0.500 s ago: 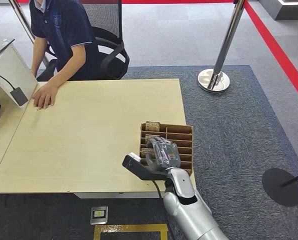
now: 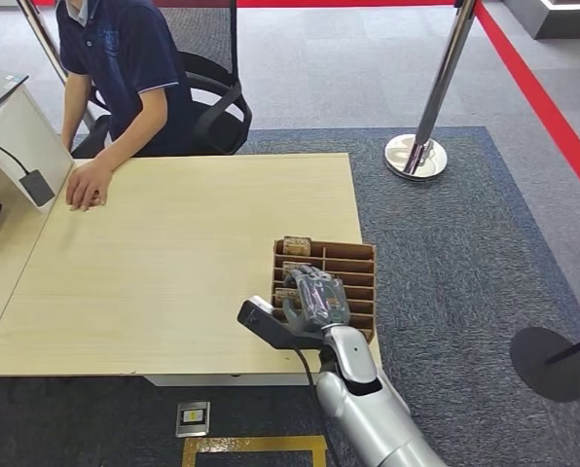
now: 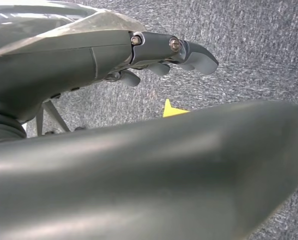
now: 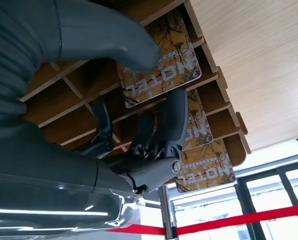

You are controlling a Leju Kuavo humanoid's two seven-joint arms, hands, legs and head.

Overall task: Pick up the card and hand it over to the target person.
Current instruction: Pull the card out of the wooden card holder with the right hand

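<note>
Your right hand (image 2: 316,297) is reaching into the slotted rack (image 2: 364,282) on the bench (image 2: 184,263), thumb and fingers closing around the nearest card (image 4: 160,62), nothing held yet. Neighbouring cards are crowding; you're risking snagging two or a slip.

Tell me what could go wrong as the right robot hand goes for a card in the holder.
Three cards sit in neighbouring slots; the fingers lie across the middle card and could drag its neighbour out too. The wooden card holder sits at the table's corner, so a pull might shift it toward the edge.
</note>
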